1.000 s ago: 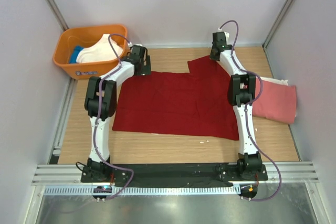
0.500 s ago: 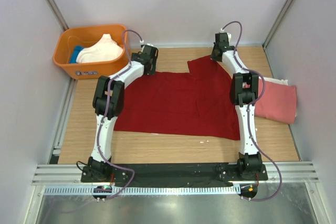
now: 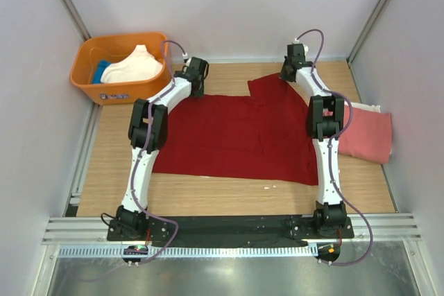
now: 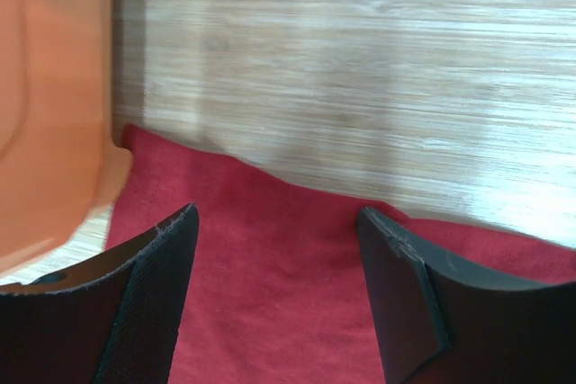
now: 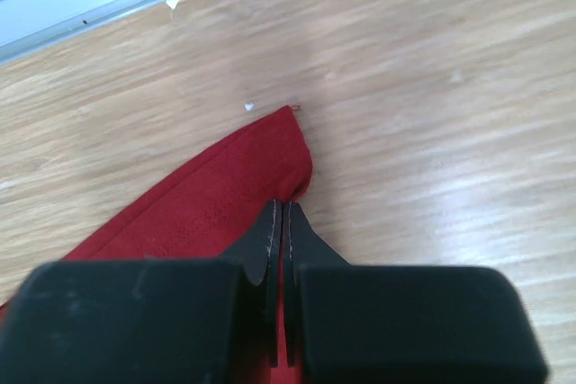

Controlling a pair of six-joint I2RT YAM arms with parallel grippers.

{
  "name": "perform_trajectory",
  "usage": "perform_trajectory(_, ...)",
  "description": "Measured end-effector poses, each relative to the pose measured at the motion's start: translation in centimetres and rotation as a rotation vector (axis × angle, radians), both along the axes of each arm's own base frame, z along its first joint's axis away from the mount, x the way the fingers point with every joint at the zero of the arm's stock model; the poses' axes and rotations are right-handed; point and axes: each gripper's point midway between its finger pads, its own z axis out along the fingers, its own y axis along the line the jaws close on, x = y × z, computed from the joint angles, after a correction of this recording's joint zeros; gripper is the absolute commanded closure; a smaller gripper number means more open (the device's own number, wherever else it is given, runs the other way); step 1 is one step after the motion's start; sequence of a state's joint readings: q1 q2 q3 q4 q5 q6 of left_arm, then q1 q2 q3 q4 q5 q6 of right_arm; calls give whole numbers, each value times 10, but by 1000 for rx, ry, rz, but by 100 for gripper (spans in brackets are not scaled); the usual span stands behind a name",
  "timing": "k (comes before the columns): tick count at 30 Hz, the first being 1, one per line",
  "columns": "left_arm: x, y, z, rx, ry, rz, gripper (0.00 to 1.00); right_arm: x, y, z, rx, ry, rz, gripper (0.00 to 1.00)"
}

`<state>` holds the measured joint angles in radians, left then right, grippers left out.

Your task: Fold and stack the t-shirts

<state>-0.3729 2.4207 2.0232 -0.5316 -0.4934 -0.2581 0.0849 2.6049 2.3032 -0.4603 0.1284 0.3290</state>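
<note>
A red shirt is lying spread flat on a wooden table, seen from above. It is wider than it is deep, and one flap is sticking out from its far right corner.

The left arm is reaching to the shirt's far left corner. The left gripper is hovering just above that corner with its jaws apart, one on each side of a strip of red cloth, and nothing is pinched between them. In the left wrist view the shirt's edge is running across the wood just beyond the jaw tips.

The right arm is reaching to the flap at the shirt's far right. The right gripper is pressing its jaws tightly together at the tip of that flap. A thin line of red is showing in the seam between them, so it appears to be pinching the cloth, though the jaws are hiding the contact itself.

An orange tub is sitting beyond the shirt's far left corner, close to it in the left wrist view. Inside it a white shirt is lying bunched over a blue shirt.

A folded pink shirt is lying just to the right of the red shirt, partly behind the right arm.
</note>
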Motion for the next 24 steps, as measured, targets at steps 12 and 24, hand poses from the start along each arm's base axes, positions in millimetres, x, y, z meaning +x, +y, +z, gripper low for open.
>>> perform_trajectory(12,-10,-27,-13,-271,36,6,74,-42,-14,4,24,55,-47,99)
perform_trajectory(24,-49,-72,-12,-425,52,-53,70,-52,-44,42,52,-1,-115,99)
